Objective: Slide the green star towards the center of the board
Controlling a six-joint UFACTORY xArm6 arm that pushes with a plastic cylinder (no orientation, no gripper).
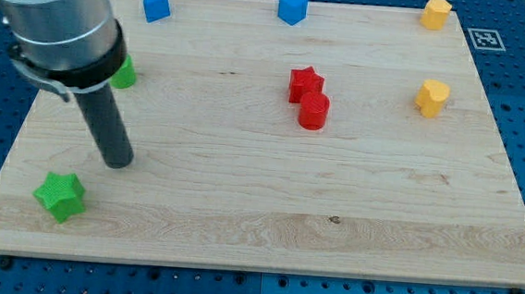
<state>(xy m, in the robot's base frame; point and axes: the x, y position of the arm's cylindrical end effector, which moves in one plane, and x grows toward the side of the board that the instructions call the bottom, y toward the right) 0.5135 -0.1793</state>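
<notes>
The green star (61, 196) lies near the board's bottom left corner. My tip (118, 163) rests on the board just up and to the right of the star, a short gap apart from it. The rod rises from the tip toward the view's top left. A second green block (125, 73) sits at the left, partly hidden behind the arm.
A red star (305, 83) touches a red cylinder (313, 111) right of the centre. Two blue blocks (156, 5) (293, 6) sit along the top edge. Two yellow blocks (435, 12) (432, 98) are at the right. The wooden board (268, 203) lies on a blue pegboard table.
</notes>
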